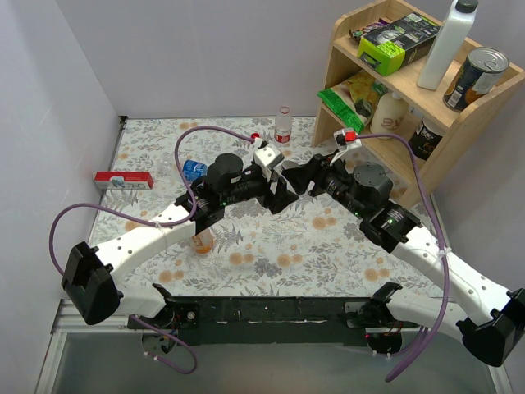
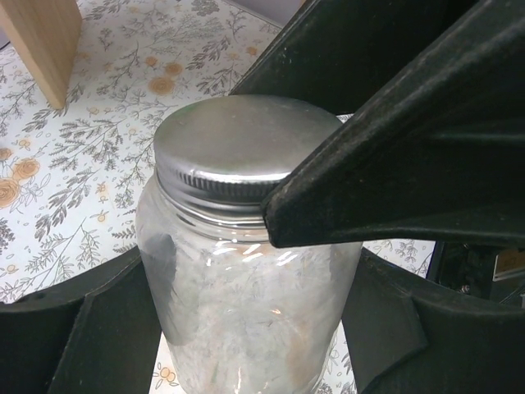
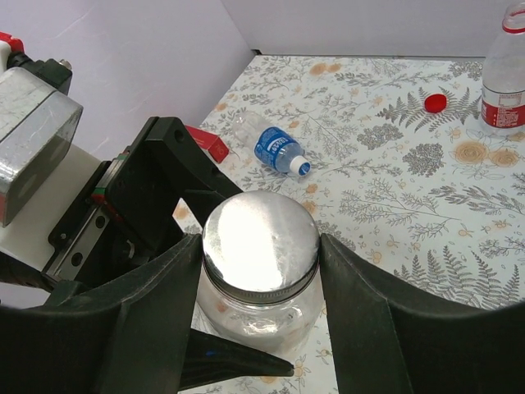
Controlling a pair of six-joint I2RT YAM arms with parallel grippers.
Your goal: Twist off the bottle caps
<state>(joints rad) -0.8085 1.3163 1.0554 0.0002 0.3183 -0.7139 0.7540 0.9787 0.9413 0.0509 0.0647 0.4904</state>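
Observation:
A squat clear bottle (image 2: 246, 304) is held upright above the floral table, and my left gripper (image 2: 250, 324) is shut on its body, one finger on each side. Its wide silver cap (image 3: 261, 238) sits on the neck with my right gripper (image 3: 261, 250) closing on its rim from both sides. In the top view the two grippers, left (image 1: 279, 190) and right (image 1: 302, 179), meet mid-table and hide this bottle. A clear bottle with a red label (image 1: 283, 125) stands at the back, with a loose red cap (image 3: 435, 102) on the table beside it. A blue-labelled bottle (image 3: 275, 148) lies on its side. An orange-liquid bottle (image 1: 202, 240) stands under my left arm.
A wooden shelf (image 1: 484, 111) at the back right holds a tall white bottle (image 1: 445, 41), a can (image 1: 474, 78) and packets. A red box (image 1: 123, 180) lies at the table's left edge, against the white wall.

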